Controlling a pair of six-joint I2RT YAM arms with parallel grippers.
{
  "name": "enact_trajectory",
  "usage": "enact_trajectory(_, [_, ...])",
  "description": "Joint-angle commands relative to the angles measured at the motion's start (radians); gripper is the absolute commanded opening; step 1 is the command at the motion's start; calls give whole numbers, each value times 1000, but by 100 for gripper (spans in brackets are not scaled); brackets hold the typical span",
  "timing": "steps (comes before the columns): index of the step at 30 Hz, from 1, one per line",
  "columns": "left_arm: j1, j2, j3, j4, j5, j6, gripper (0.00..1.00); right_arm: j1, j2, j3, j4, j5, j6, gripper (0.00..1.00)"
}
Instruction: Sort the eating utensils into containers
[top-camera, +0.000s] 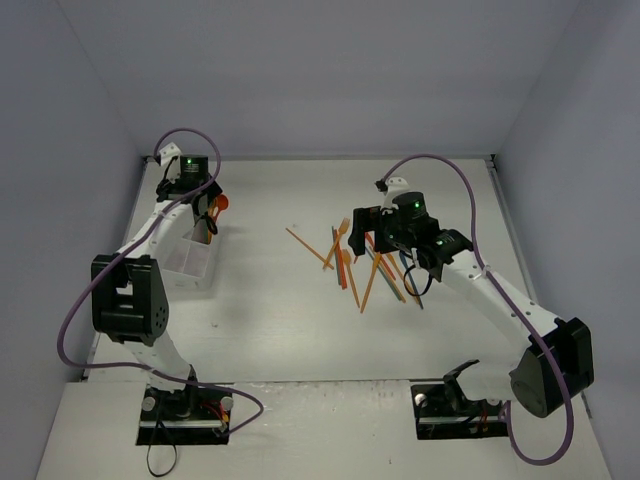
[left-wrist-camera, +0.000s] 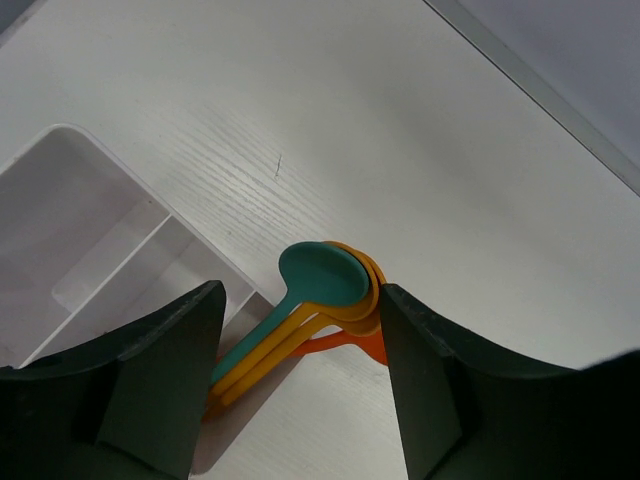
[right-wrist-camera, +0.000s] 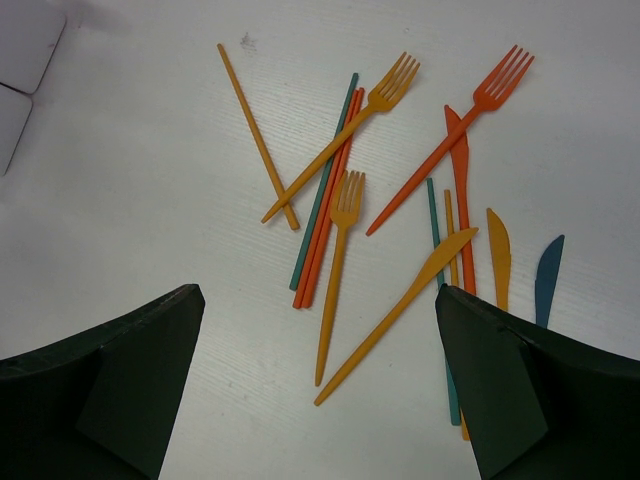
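Spoons (left-wrist-camera: 325, 285) were stacked in the box (left-wrist-camera: 90, 220), lower centre, bowls past its rim. Forks (right-wrist-camera: 345, 200), knives (right-wrist-camera: 497, 245), sticks (right-wrist-camera: 255, 130) were left unsorted on the surface (right-wrist-camera: 150, 200). Left tool (left-wrist-camera: 300, 300) and right tool (right-wrist-camera: 320, 300) were spread wide, nothing held.

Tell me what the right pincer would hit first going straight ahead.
Likely the yellow fork, centred ahead of the open right pincer; the yellow knife lies close beside. Depth is unclear.
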Motion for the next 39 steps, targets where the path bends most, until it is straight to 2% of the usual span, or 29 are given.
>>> enact_trajectory(1, [-17,-118,70,-2,32,63,64,-8,-8,16,23,-1,10,100])
enact_trajectory(7, [-165,-233,83,-94,46,250,78,-14,8,19,19,37,44,100])
enact_trajectory(9, [-235,-264,52,-132,54,293,79,-14,27,21,16,36,47,100])
enact_trajectory(14, [-374,-369,-76,-183,117,270,80,-16,62,-8,-2,86,82,98])
enact_trajectory(20, [-557,-355,-160,-188,179,242,79,-22,90,-83,-2,137,144,86])
enact_trajectory(25, [-581,-311,-162,-190,217,207,76,-23,120,-117,-1,161,182,72])
enact_trajectory(29, [-581,-303,-174,-209,232,190,75,-23,159,-147,-1,152,233,57])
enact_trajectory(32, [-582,-314,-189,-221,239,178,75,-18,186,-160,1,150,274,53])
enact_trajectory(36, [-582,-329,-214,-226,244,166,75,-12,219,-169,1,167,324,41])
enact_trajectory(39, [-582,-339,-226,-234,252,163,75,-2,242,-172,7,179,357,37])
